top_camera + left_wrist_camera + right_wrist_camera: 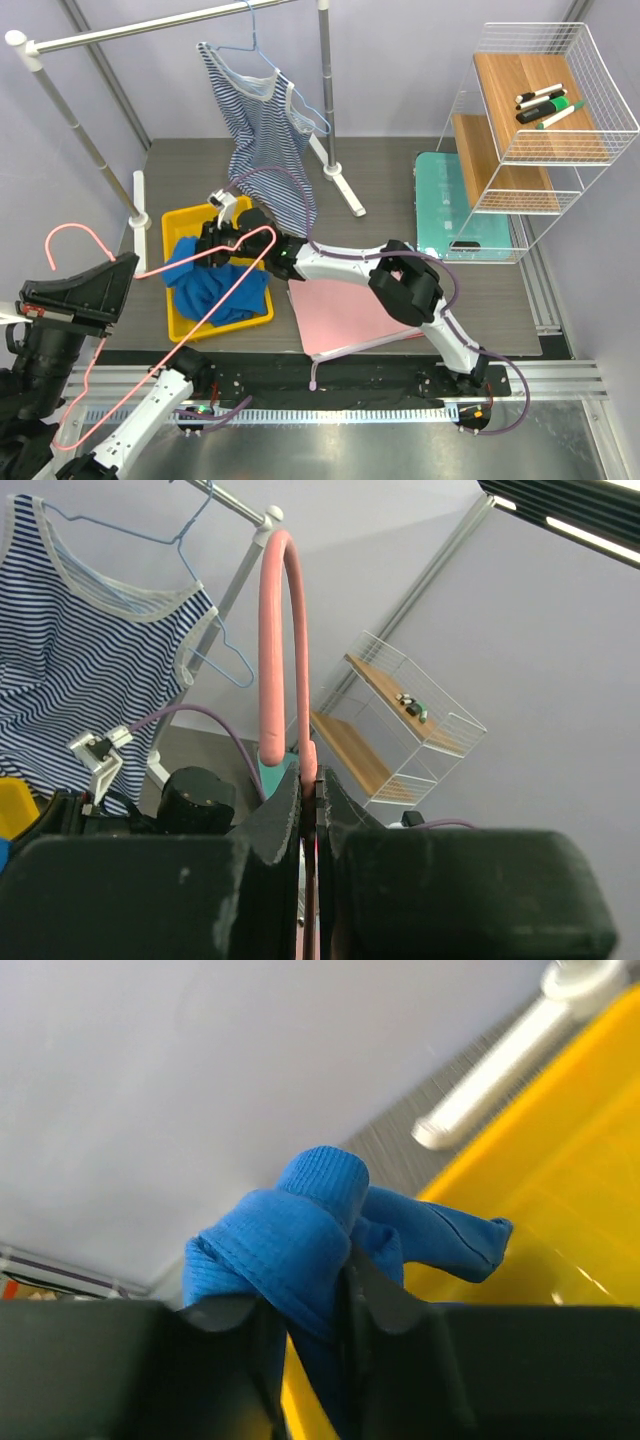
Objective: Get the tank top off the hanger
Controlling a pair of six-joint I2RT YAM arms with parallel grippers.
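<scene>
My left gripper [128, 266] is shut on a pink wire hanger [215, 290] and holds it near the table's front left; in the left wrist view the jaws [310, 780] pinch the pink hanger [277, 630] with its hook rising above. The hanger's wire crosses over a blue tank top [215, 285] lying in a yellow bin [182, 218]. My right gripper [212, 250] reaches over the bin and is letting go of a fold of the blue tank top [290, 1240], jaws [345, 1280] opening around the cloth above the yellow bin [560, 1210].
A striped tank top [265, 140] hangs on a blue hanger [255, 55] from the white rack [130, 30] at the back. A pink sheet [345, 315] lies at centre front. A teal box [445, 200] and a wire shelf [540, 100] with markers stand on the right.
</scene>
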